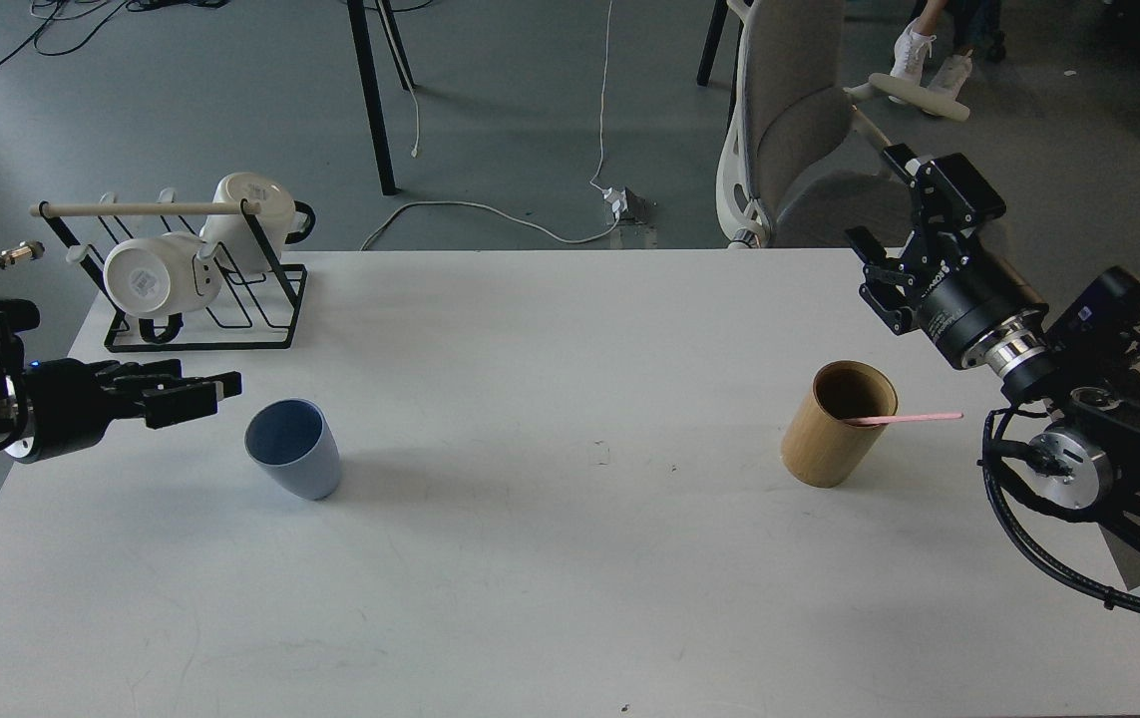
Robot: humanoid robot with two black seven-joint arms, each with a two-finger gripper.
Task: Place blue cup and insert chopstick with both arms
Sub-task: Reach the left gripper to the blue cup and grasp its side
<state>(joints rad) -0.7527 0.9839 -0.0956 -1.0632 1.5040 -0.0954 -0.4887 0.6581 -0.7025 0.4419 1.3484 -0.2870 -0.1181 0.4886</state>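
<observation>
the left gripper (215, 391) reaches in level over the white table (570, 598), its dark fingers pointing toward the middle of the table. nothing is held there; how far apart the fingers are i cannot tell. just ahead of the fingertips and a little below them stands the blue cup (294, 448), upright on the table with its mouth tipped slightly toward the camera, near the tips but not touching them. behind the left gripper, toward the far edge of the table, sits a black wire rack (205, 299) with a pale wooden dowel (146, 208) across its top and two white mugs (195, 249) hung on it.

the right gripper (904, 234) is raised above the table's far right corner, well apart from the left one. its jaws stand apart with an open gap between them and they hold nothing. below and in front of these jaws, near the right edge of the table, stands the tan wooden cup (837, 424), upright. the pink chopstick (904, 418) lies across its rim, one end inside the cup and the other sticking out to the side beneath the right arm's wrist. it is clear of the jaws above it.
</observation>
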